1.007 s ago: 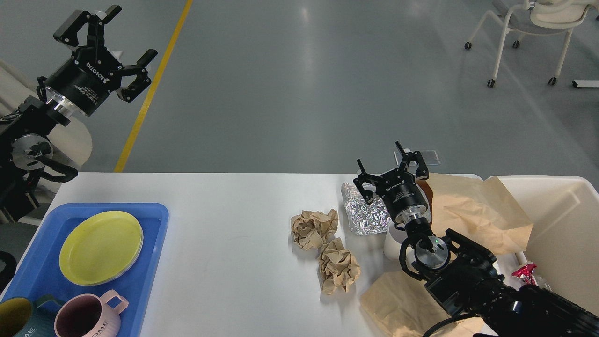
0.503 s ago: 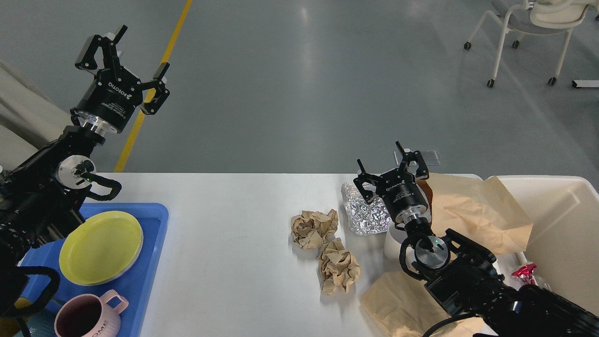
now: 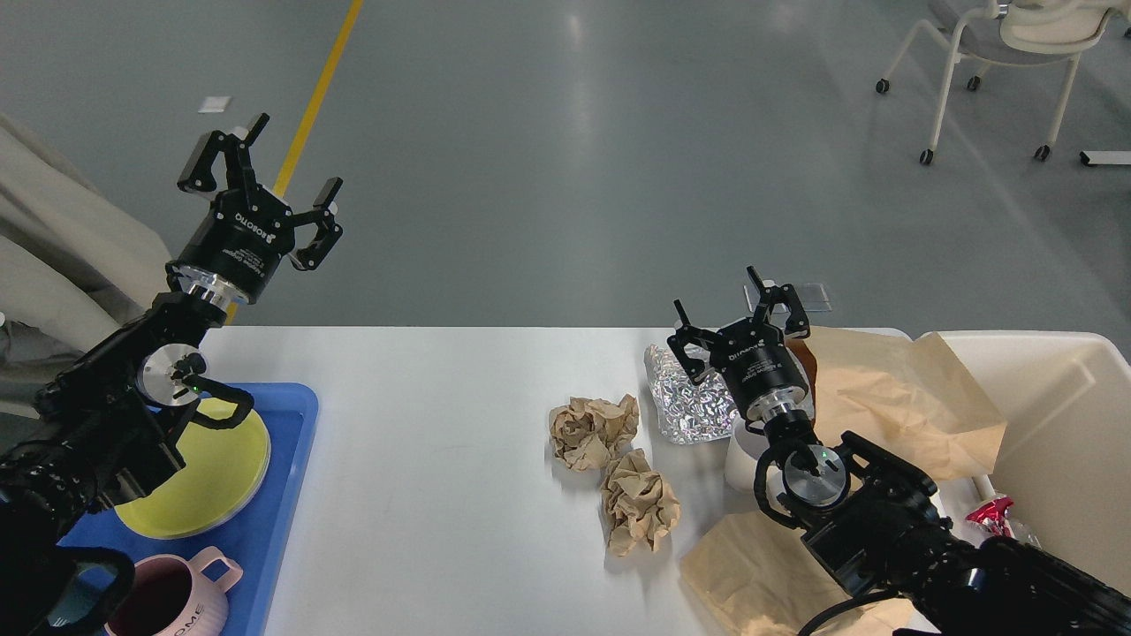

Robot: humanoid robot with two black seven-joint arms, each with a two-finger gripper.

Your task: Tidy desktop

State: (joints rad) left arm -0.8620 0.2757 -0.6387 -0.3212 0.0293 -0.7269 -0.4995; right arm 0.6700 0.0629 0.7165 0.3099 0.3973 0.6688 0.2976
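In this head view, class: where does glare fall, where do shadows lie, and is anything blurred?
Head view: pale glare streaks run down the grey floor; the crumpled foil sparkles with highlights; soft shadows sit just beside the two paper balls on the desktop; both grippers, left and right, look sharp, with no visible motion blur.

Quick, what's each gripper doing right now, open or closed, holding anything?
Left gripper: open, holding nothing, raised beyond the desktop.
Right gripper: open, holding nothing, above the crumpled foil.
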